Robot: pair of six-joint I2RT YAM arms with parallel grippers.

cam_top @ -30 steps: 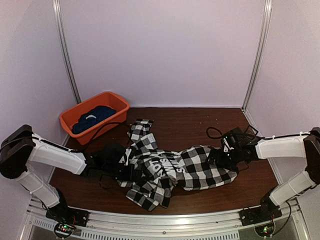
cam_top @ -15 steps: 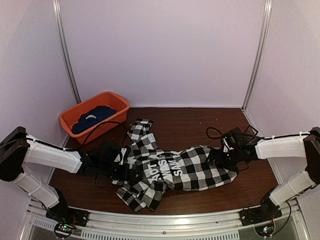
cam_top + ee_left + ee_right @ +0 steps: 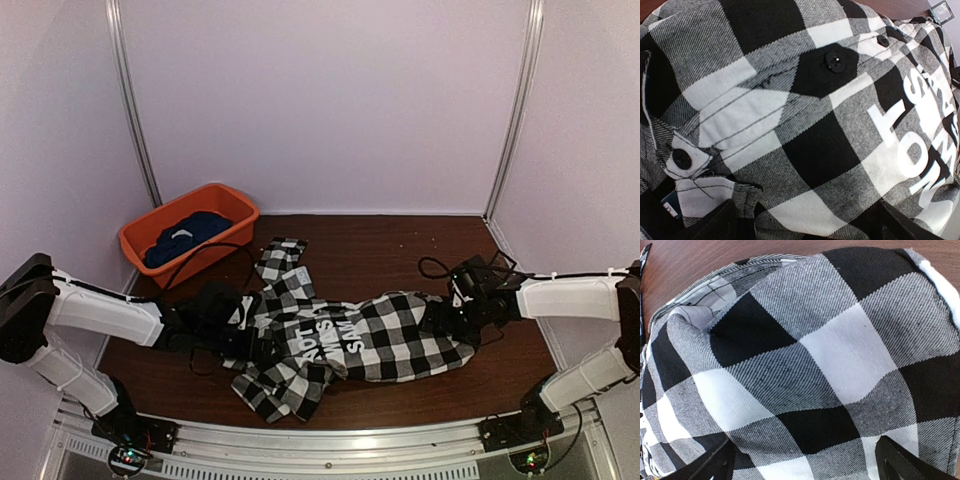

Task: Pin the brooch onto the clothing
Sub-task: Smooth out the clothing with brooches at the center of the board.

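Lying stretched left to right across the bench (image 3: 370,245), the one checked shirt (image 3: 375,335) has a hand at each end, probably to flatten it for pinning. The left hand (image 3: 238,318) and right hand (image 3: 450,316) are both spread wide, gripping nothing. Three black buttons (image 3: 835,61) show, but no brooch. One orange tub (image 3: 134,240) at far left holds one navy garment (image 3: 192,230).

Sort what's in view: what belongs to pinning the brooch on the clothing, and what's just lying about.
For the job: checked shirt; left gripper, open over its left end; right gripper, open over its right end. No brooch shows in any view.
Lying about: orange tub, far left; dark blue garment inside it.
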